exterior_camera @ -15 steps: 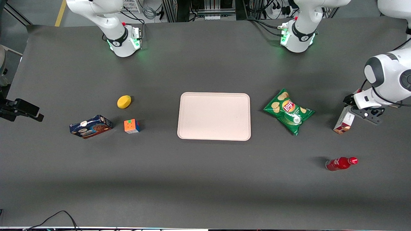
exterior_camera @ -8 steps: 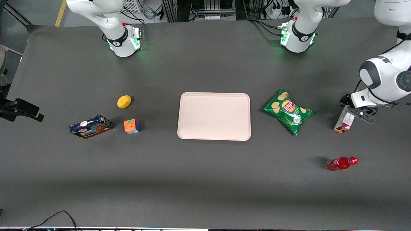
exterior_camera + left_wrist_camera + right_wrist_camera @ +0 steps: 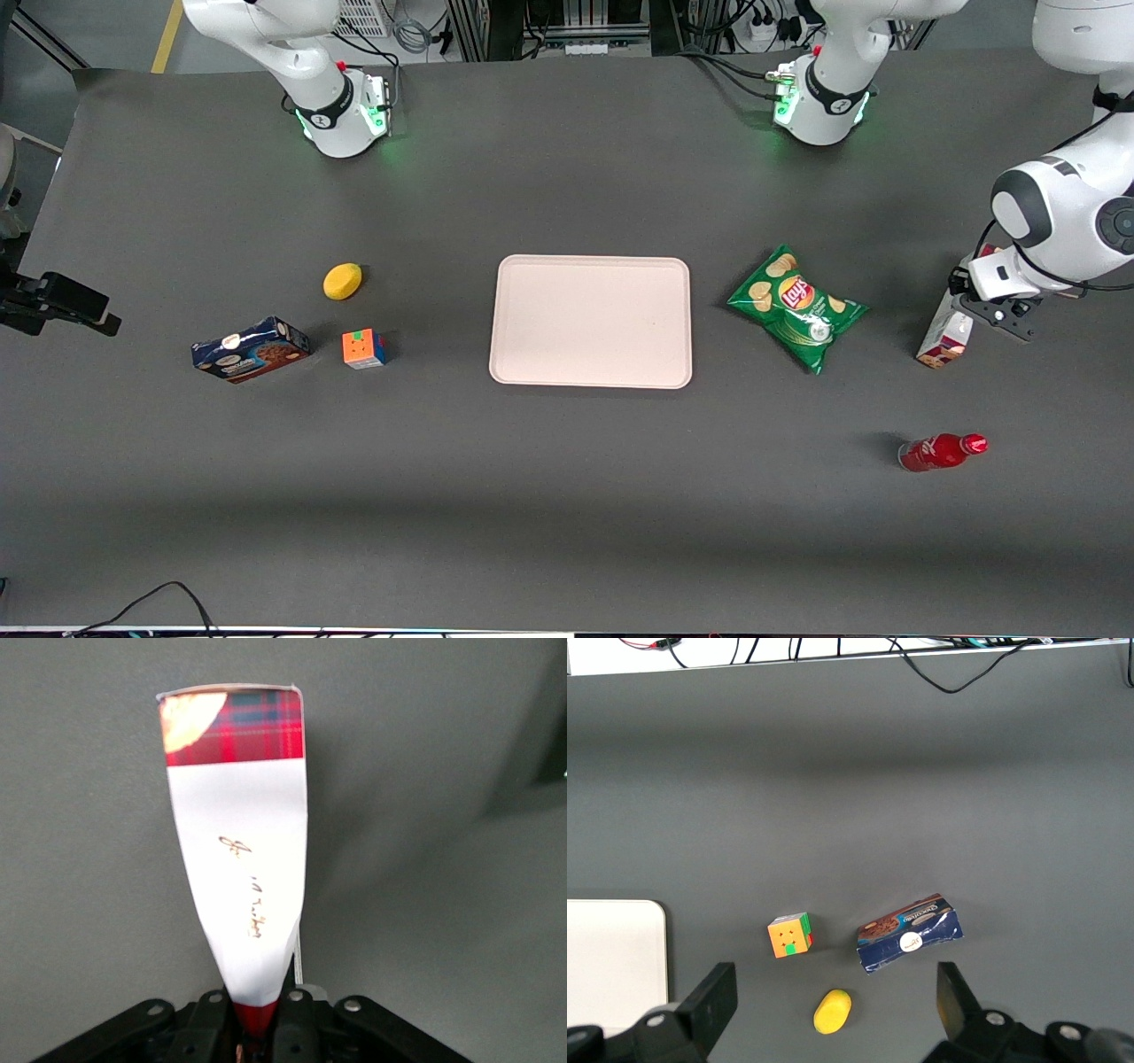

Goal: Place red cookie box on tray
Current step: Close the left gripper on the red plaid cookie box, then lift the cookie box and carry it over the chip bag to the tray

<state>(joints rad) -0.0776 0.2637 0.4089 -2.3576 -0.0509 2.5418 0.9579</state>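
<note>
The red cookie box (image 3: 945,337) lies at the working arm's end of the table, its white label panel and red plaid end (image 3: 237,726) in view. My gripper (image 3: 977,304) is closing on it; in the left wrist view the black fingers (image 3: 210,1019) press on the box's red tip. The tray (image 3: 591,321), pale pinkish-cream and bare, lies flat at the table's middle, well apart from the box; its corner (image 3: 616,948) shows in the right wrist view.
A green chip bag (image 3: 796,307) lies between the tray and the box. A red bottle (image 3: 941,451) lies on its side nearer the front camera. Toward the parked arm's end sit a yellow fruit (image 3: 342,281), a colour cube (image 3: 363,348) and a blue cookie box (image 3: 251,349).
My gripper has moved down and is now closing on the red cookie box, which has barely moved.
</note>
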